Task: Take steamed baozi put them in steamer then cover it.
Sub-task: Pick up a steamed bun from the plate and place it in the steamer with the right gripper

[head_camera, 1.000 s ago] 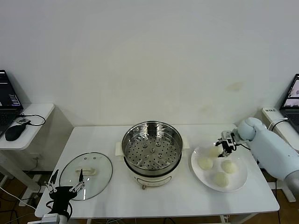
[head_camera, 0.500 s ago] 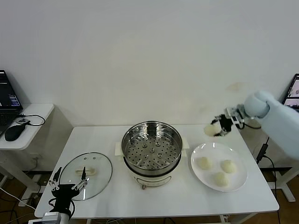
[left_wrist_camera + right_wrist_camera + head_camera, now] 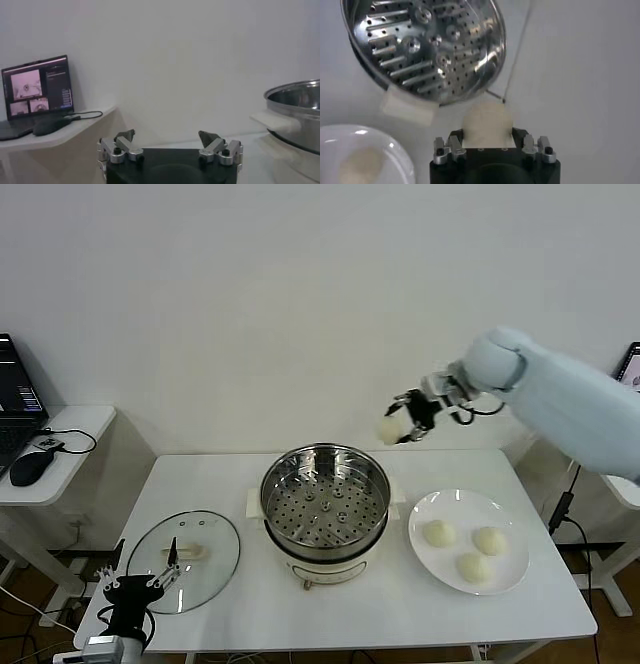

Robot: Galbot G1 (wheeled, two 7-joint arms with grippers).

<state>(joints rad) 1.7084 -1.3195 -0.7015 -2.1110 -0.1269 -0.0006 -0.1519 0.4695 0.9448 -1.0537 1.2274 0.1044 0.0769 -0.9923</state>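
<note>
The right gripper (image 3: 402,427) is up in the air in the right-centre of the head view, above and just right of the steamer's back rim, and its fingers are clamped on one steamed baozi (image 3: 389,430). In the right wrist view the same bun (image 3: 487,121) sits wedged between the two fingers, with the perforated tray of the steamer (image 3: 422,47) filling the upper left of that frame.

The steamer (image 3: 325,509) stands in the middle of the white table (image 3: 330,609), open, its tray bare. To its right, in the lower right of the head view, lies a white plate (image 3: 512,572) with three more buns on it: one at the left (image 3: 439,533), one at the right (image 3: 489,540), and one nearest the front edge (image 3: 473,568). They sit apart from one another.

The cover (image 3: 184,560) lies flat on the table in the lower left, well apart from the steamer, handle up.

The left gripper (image 3: 137,589) hangs low at the bottom left corner of the head view, just at the front edge of the cover, its fingers spread and holding nothing; the left wrist view shows both fingertips (image 3: 124,135) parted with empty space between them.

On a side shelf at the far left sit a laptop (image 3: 17,404) and a black mouse (image 3: 31,467).
</note>
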